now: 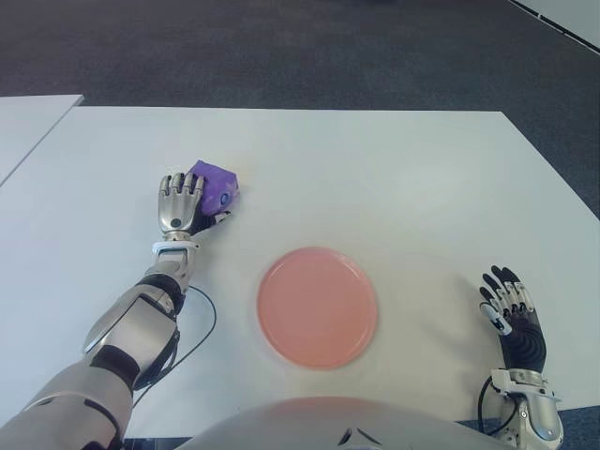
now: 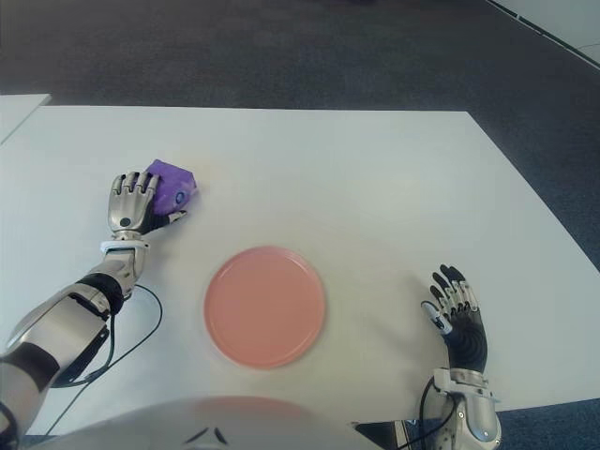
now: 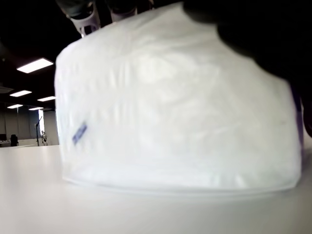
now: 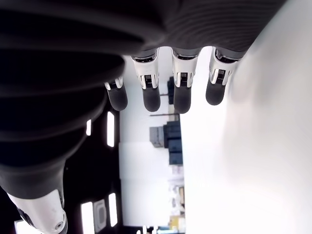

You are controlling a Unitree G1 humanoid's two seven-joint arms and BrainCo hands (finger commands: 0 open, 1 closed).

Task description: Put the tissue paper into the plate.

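The tissue paper is a small purple pack (image 1: 216,182) lying on the white table (image 1: 403,178) at the left. My left hand (image 1: 186,199) covers its near side, fingers curled over the top and thumb against the side. In the left wrist view the pack (image 3: 175,107) shows pale and crinkled, resting on the table with fingers (image 3: 87,17) over its upper edge. The round pink plate (image 1: 317,307) sits empty near the front middle, to the right of and nearer than the pack. My right hand (image 1: 511,314) shows at the front right of the plate, fingers (image 4: 151,92) spread and holding nothing.
A black cable (image 1: 202,323) loops on the table beside my left forearm. A second white table (image 1: 28,127) stands at the far left. Dark carpet (image 1: 281,47) lies beyond the table's far edge.
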